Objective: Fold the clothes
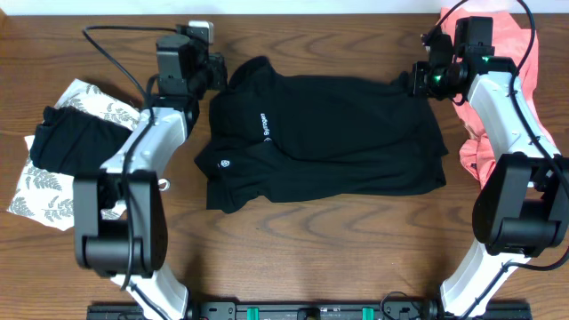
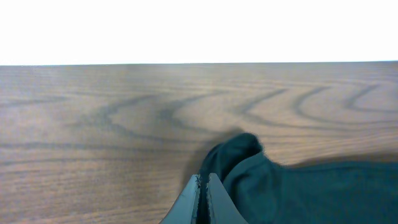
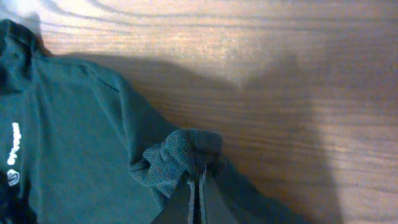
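Note:
The black short-sleeved collared shirt (image 1: 320, 133) lies spread across the middle of the table, with its collar to the left and small white logos showing. My left gripper (image 1: 218, 76) is at the shirt's far left corner. In the left wrist view its jaws (image 2: 204, 178) are shut, with the shirt's cloth (image 2: 298, 193) lying beyond their tips. My right gripper (image 1: 415, 82) is at the far right corner. In the right wrist view it (image 3: 197, 177) is shut on a puckered fold of the shirt (image 3: 68, 143).
A salmon-pink garment (image 1: 520, 53) lies heaped at the right edge under my right arm. At the left, a folded black garment (image 1: 67, 142) rests on a white leaf-print one (image 1: 44, 196). The wooden table (image 1: 338, 249) shows in front of the shirt.

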You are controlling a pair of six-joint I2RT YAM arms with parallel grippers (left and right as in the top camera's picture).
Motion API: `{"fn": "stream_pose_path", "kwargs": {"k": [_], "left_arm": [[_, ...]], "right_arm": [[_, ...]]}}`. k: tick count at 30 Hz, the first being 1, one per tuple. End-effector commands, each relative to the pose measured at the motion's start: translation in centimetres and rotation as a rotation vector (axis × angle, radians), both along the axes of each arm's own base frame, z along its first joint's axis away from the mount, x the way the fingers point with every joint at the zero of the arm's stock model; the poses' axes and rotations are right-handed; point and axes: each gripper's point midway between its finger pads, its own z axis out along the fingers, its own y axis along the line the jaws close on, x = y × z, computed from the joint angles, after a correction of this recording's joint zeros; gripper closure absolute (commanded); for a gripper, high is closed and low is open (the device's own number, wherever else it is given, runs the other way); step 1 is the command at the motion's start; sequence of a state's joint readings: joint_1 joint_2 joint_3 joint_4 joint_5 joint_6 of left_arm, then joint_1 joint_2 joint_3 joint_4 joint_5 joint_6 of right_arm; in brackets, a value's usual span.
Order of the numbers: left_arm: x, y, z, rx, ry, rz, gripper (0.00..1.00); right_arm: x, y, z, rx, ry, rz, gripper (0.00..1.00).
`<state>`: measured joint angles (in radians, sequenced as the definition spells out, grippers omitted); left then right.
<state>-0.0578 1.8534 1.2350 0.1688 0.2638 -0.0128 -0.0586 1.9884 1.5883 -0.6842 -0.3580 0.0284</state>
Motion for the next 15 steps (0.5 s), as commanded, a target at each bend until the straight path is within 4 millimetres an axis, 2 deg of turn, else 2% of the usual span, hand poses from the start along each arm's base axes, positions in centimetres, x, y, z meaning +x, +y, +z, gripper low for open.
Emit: {"fn": "stream_pose_path", "kwargs": {"k": [1, 2, 3, 6, 9, 12, 15], "left_arm": [[-0.3, -0.3, -0.5, 0.008, 0.026, -0.025, 0.94], [-0.4, -0.4, -0.8, 0.007, 0.035, -0.028, 0.94], [-0.4, -0.5, -1.2, 0.005, 0.043, -0.033, 0.88], [0.1, -0.6, -2.4, -0.011, 0.051, -0.024, 0.58], [0.6, -1.2, -3.9, -0.038, 0.058, -0.054, 0.39], [1.2, -1.4, -5.7, -0.04, 0.098, -0.058, 0.33], [2.1, -1.8, -7.5, -0.042, 0.145, -0.083, 0.31]], "right_arm": [[-0.2, -0.4, 0.2, -0.031, -0.001, 0.01, 0.99], [-0.4, -0.4, 0.1, -0.032, 0.005, 0.011, 0.99], [-0.5, -0.4, 0.0, -0.032, 0.011, 0.014, 0.99], [-0.7, -0.4, -0.1, -0.032, 0.021, 0.015, 0.99], [-0.7, -0.4, -0.1, -0.035, 0.019, 0.02, 0.99], [-0.7, -0.4, -0.1, -0.034, 0.019, 0.02, 0.99], [-0.7, -0.4, -0.1, -0.034, 0.019, 0.02, 0.99]]}}
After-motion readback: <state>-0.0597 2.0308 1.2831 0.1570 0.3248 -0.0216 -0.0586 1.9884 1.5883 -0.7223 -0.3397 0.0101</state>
